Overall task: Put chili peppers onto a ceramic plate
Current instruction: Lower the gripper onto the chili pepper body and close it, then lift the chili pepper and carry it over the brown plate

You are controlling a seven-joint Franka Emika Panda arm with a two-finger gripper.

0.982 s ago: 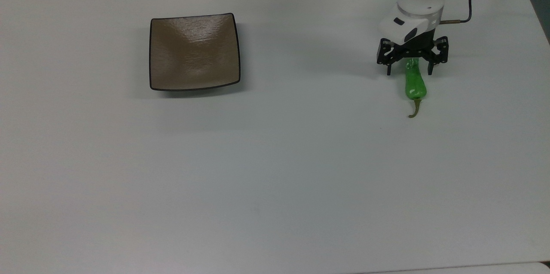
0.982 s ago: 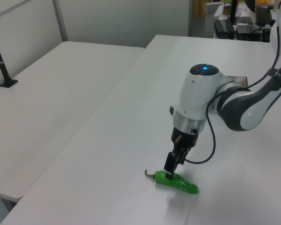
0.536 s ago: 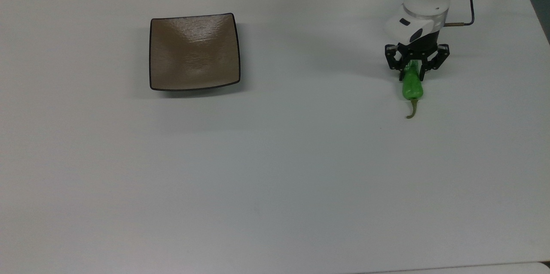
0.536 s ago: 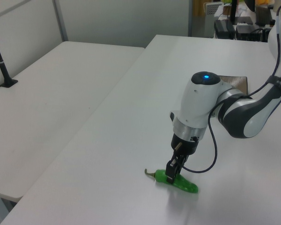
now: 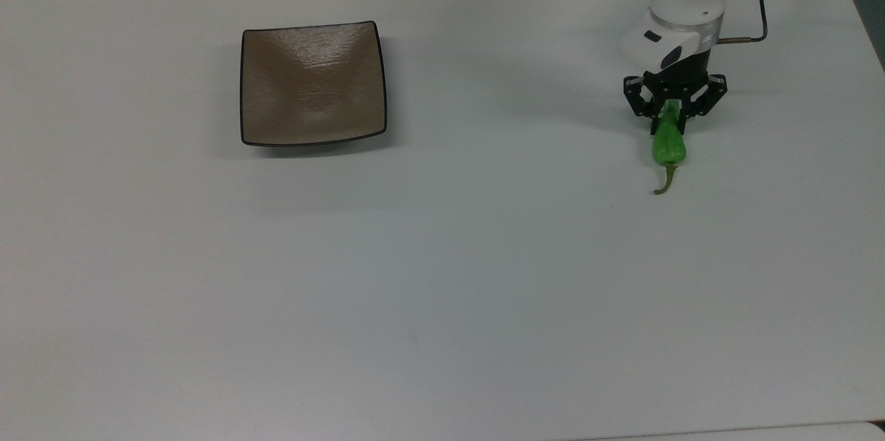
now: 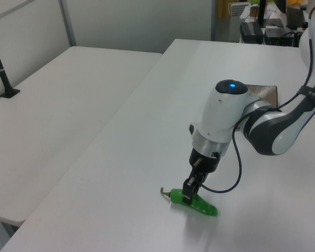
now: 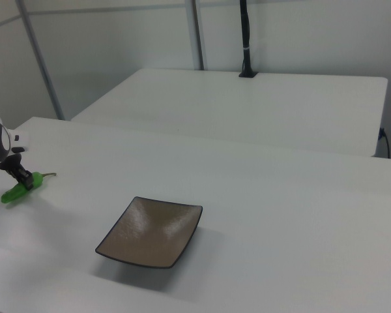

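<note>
On my white counter (image 5: pixel 442 289) the green chili pepper (image 5: pixel 668 144) lies near the top view's right edge, stem pointing toward the bottom of the top view. I see the gripper (image 5: pixel 671 124) come down on its far end, fingers (image 6: pixel 188 193) pinching the pepper's body. Its near end still rests on the counter in the left view. The brown ceramic plate (image 5: pixel 312 83) sits bare, well apart toward the top view's left.
</note>
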